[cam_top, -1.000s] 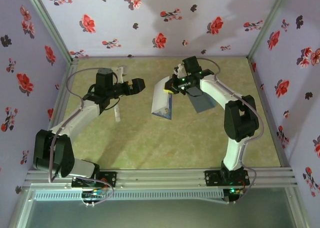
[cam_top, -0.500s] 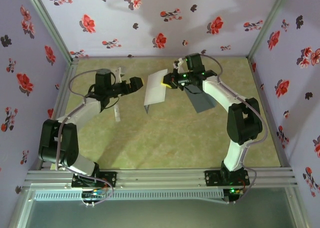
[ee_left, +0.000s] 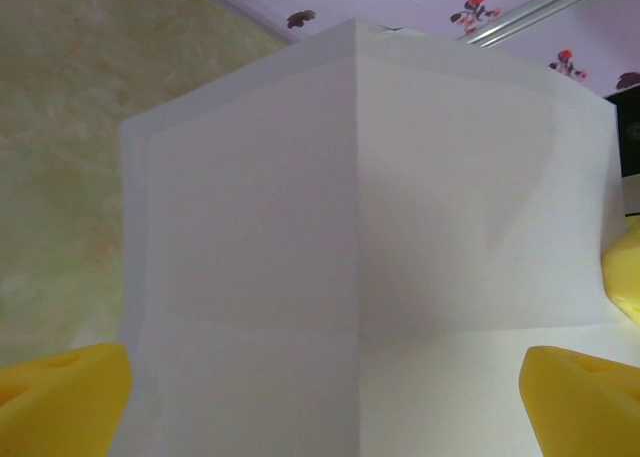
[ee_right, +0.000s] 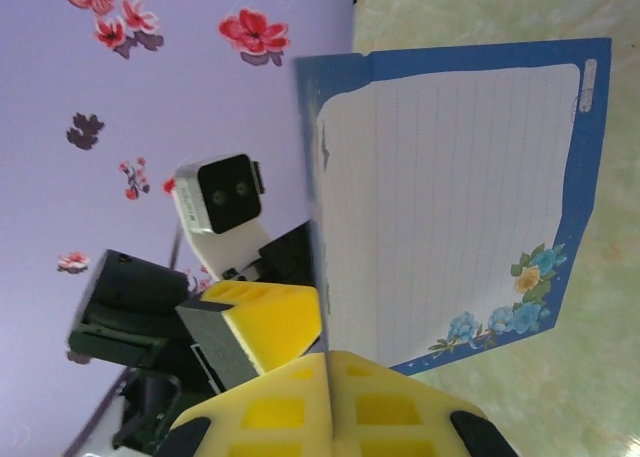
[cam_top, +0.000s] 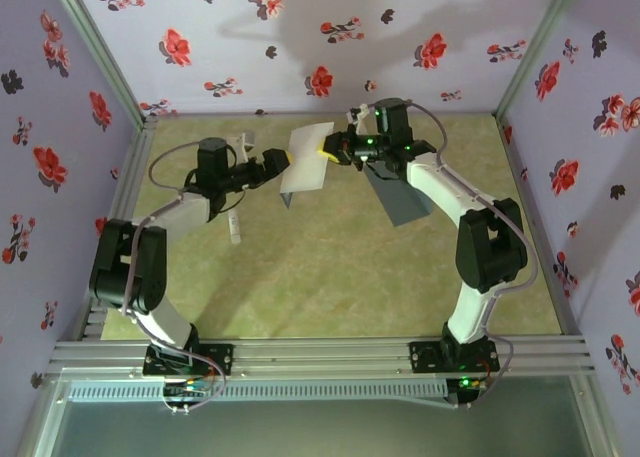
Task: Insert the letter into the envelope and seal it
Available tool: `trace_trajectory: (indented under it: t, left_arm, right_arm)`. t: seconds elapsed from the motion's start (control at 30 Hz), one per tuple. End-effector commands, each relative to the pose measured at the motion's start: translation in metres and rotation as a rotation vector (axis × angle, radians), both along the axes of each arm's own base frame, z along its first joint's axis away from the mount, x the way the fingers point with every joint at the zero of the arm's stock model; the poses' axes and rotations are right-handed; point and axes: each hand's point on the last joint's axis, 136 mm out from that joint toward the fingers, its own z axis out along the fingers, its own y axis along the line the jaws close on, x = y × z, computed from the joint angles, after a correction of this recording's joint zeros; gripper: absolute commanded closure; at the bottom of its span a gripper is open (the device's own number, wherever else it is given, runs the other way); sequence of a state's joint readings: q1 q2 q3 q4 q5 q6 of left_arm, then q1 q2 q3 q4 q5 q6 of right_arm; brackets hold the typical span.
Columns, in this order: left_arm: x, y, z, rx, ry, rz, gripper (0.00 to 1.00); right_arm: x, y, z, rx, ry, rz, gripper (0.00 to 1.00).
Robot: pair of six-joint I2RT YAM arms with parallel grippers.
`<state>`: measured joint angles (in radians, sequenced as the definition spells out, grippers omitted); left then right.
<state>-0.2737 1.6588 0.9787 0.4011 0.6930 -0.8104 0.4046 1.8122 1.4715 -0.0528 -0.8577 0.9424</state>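
The right claw [cam_top: 328, 149], jaws together, pinches the letter [cam_top: 305, 155] by one edge. It holds the sheet in the air over the far half of the bench [cam_top: 330, 277]. The printed face, with its blue border and corner flowers, is turned toward the right wrist camera.

Opposite it, the left claw [cam_top: 283, 163] stands with jaws wide apart. Its yellow pads [ee_left: 62, 397] sit on either side of the sheet's other edge, and the plain, creased back of the paper hangs between them. From the wrist view the pads do not appear to be pressing the paper.

The envelope [cam_top: 400, 192] lies flat on the bench beneath the right arm, near the right claw and apart from the letter.

The step in hand looks like a hand-over, or a second grip to steady the sheet. To do it well, the left claw should have the paper's edge well inside its pads before it closes, and should close squarely, so the sheet is caught flat rather than crumpled along its creases. The right claw should let go only once that grip is sure, since a sheet held by one thin edge can swing or slip. Pulling the two claws apart while both grip risks a tear. The letter has yet to reach the envelope.
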Motion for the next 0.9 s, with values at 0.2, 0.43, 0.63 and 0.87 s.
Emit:
trace_trajectory:
  t: [0.2, 0.43, 0.63, 0.87]
  left_arm:
    - [0.004, -0.021, 0.029, -0.148, -0.064, -0.063, 0.0]
    - [0.005, -0.028, 0.041, -0.242, -0.081, -0.096, 0.0]
    - [0.001, -0.032, 0.047, -0.251, -0.091, -0.119, 0.02]
    - [-0.008, -0.034, 0.06, -0.254, -0.112, -0.152, 0.14]
  right_arm:
    - [0.013, 0.003, 0.017, 0.083, -0.037, -0.019, 1.0]
    - [0.017, 0.004, 0.009, 0.082, -0.029, -0.027, 1.0]
    - [0.02, 0.004, -0.006, 0.06, -0.014, -0.033, 1.0]
    - [0.022, 0.003, -0.017, 0.044, -0.004, -0.038, 1.0]
